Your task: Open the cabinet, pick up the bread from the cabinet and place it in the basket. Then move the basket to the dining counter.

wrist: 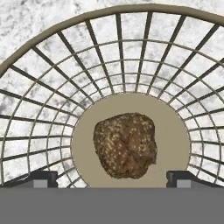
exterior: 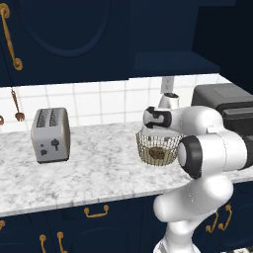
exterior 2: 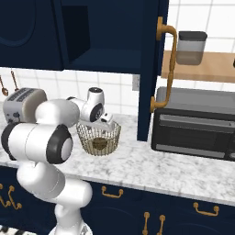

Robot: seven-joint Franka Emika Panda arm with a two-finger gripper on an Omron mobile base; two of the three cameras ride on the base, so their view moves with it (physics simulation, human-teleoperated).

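Observation:
The tan wire basket (exterior: 158, 146) (exterior 2: 98, 136) stands on the marble worktop, with the small brown bread (exterior: 157, 153) (exterior 2: 97, 145) (wrist: 126, 145) lying on its round floor. My gripper (exterior 2: 106, 120) (wrist: 113, 178) hangs just above the basket's rim (wrist: 109, 12), pointing down into it. It is open, its fingertips (wrist: 43, 178) spread wide on either side of the loaf and touching nothing. The navy upper cabinet (exterior: 64, 34) has its right door (exterior 2: 153, 64) swung open, and its shelf (exterior 2: 105, 59) is bare. The dining counter is out of view.
A grey toaster (exterior: 50, 134) (exterior 2: 22, 103) sits left of the basket. A dark microwave (exterior 2: 197, 125) (exterior: 225, 105) stands on the right, the open door's brass handle (exterior 2: 168, 69) close beside it. A jar (exterior 2: 190, 47) rests on a wooden shelf above. Utensils (exterior: 18, 106) hang on the tiled wall.

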